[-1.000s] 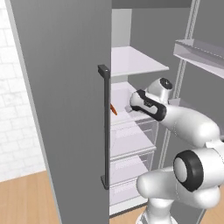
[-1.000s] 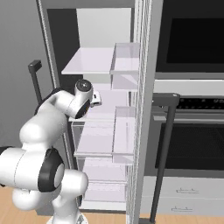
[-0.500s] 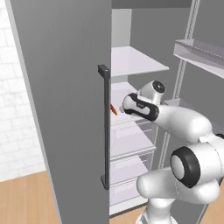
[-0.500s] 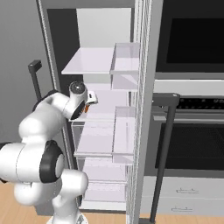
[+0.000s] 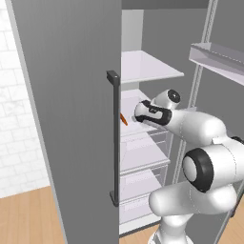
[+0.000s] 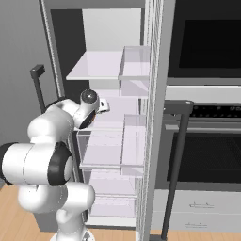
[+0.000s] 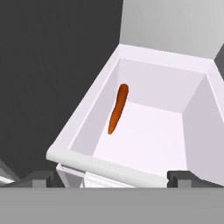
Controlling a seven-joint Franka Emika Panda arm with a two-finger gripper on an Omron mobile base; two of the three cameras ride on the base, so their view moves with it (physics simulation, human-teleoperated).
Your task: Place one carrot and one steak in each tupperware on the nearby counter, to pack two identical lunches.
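Tall grey fridge [image 5: 71, 119], door open, white shelves inside. White rectangular fridge bin [image 7: 192, 100] holds one thin bright-orange carrot [image 7: 118, 108], lying loose along its wall at 10 o'clock. Claw [image 7: 113, 177] at the bin's near rim, spread wide, gripping nothing.

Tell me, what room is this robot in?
It looks like a kitchen. A tall grey fridge stands open, with white shelves and a carrot lying in a white bin. Beside it is a built-in black oven.
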